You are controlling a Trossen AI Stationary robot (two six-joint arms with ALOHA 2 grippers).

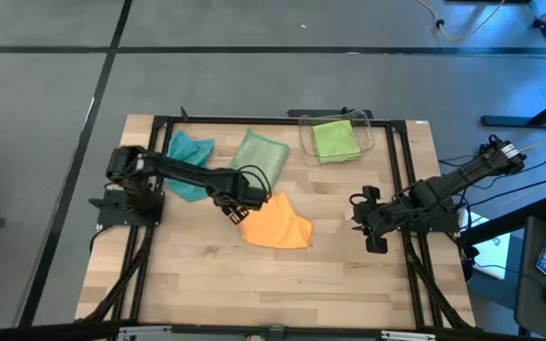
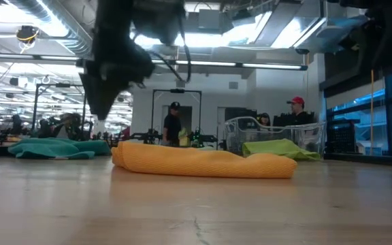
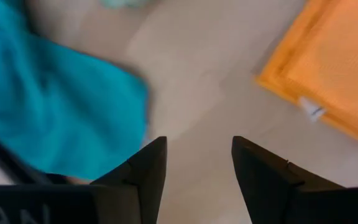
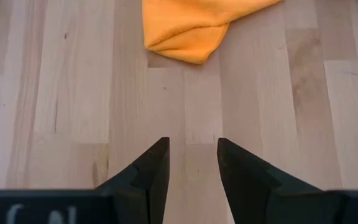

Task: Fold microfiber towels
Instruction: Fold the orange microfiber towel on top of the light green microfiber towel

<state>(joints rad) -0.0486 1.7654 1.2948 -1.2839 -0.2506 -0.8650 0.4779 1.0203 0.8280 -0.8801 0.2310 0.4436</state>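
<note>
Nearest the front edge of the wooden counter (image 1: 282, 284) lies only bare board. Just beyond, at the middle, the orange towel (image 1: 276, 225) lies doubled over into a thick, rumpled bundle, so its fold looks begun or roughly done but not neat. The left hand (image 1: 238, 212) hovers at that towel's left edge with its fingers spread and nothing between them, which reads as an approach to grasp. Out to the right, well apart from the cloth, the right hand (image 1: 375, 230) waits over bare wood, its fingers parted and empty.

Farther back, the teal towel (image 1: 189, 156) sits crumpled beside the left arm, and the pale sage green towel (image 1: 258, 155) lies next to it, folded into a flat, fairly neat rectangle. At the far edge the lime green towel (image 1: 334, 138) rests inside the clear plastic bin (image 1: 366, 125).

By this layout, more than one towel has been worked; the teal one appears unfolded and still to do.
</note>
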